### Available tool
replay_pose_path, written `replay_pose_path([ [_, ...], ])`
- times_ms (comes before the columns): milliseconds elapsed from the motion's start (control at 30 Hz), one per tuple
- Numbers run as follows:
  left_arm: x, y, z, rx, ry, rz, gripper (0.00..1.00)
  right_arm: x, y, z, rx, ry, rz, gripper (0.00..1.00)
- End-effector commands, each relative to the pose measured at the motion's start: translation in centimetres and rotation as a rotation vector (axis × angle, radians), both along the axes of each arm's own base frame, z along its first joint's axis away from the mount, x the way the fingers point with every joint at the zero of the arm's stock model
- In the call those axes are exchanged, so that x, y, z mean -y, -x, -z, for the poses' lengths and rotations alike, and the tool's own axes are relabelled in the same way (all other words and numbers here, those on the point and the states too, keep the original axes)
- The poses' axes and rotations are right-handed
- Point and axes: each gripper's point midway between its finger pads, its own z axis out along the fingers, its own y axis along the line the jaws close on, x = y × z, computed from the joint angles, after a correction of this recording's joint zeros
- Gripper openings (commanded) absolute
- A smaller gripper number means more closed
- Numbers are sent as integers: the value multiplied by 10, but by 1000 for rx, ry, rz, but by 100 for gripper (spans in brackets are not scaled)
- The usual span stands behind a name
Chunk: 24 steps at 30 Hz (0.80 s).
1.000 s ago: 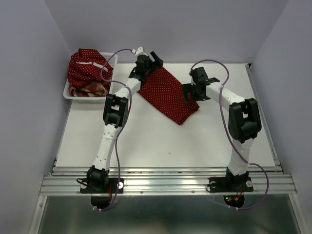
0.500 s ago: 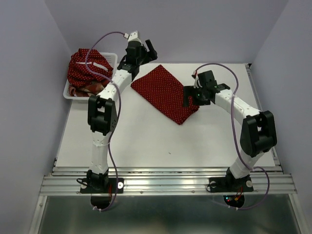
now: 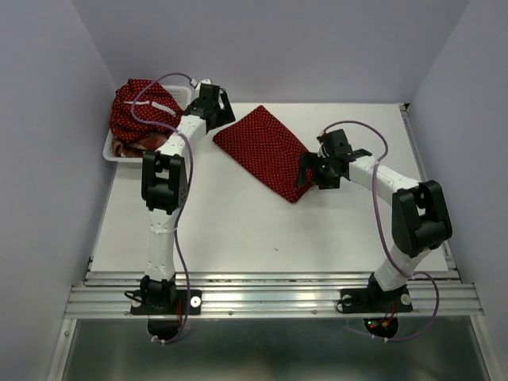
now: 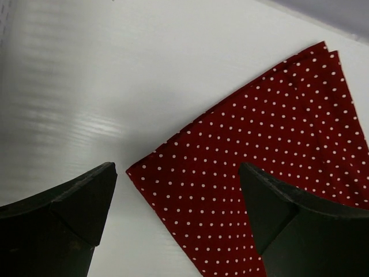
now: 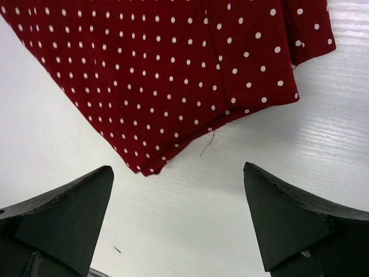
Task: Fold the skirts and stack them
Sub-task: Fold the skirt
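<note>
**Operator:** What is the work surface?
**Technician:** A white table point(image 3: 238, 230), enclosed by pale walls point(image 3: 317, 48).

**Operator:** Where is the folded skirt?
**Technician:** The folded skirt point(image 3: 268, 151), dark red with white dots, lies flat on the table between the two grippers. One corner sits under the left gripper point(image 4: 176, 165), in line with the gap between its fingers. The opposite corner sits just ahead of the right gripper point(image 5: 177, 166).

**Operator:** What is the gripper state?
**Technician:** Both are spread wide and pinching nothing.

**Operator:** Where is the remaining stock?
**Technician:** To the outer side of the left gripper, a white basket point(image 3: 111, 152) holds a bunched dotted skirt point(image 3: 139, 107) on top of a plaid skirt point(image 3: 141, 145).

**Operator:** Any small items?
**Technician:** A loose thread point(image 5: 209, 143) trails from the folded skirt's edge, ahead of the right gripper.
</note>
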Motion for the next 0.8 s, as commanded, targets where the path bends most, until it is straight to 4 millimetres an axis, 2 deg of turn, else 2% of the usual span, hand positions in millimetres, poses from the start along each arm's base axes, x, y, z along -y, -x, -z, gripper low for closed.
replay_pose_path([
  [0,-18,0,15,-39,14,-54,99,-5,-24,-12,50,-94,188,100],
  [133,-23,-1,33,-70,11,-66,98,-3,-32,-4,42,-97,256,100],
  [233,-26,-4,42,-76,9,-74,89,-3,-33,0,39,-96,264,100],
  [367,-37,-5,64,-109,-4,-104,69,-1,-32,2,38,-86,274,100],
  [500,-35,-3,78,-133,-8,-80,58,3,-32,4,40,-72,294,100],
  [633,-24,4,87,-145,33,-20,39,6,-34,7,38,-58,310,100],
  [667,-20,4,83,-136,51,0,28,7,-34,10,34,-53,314,100],
  [733,-18,15,94,-163,64,6,7,10,-36,12,36,-42,337,100],
  [767,-17,16,85,-147,63,24,0,10,-37,15,30,-36,344,100],
])
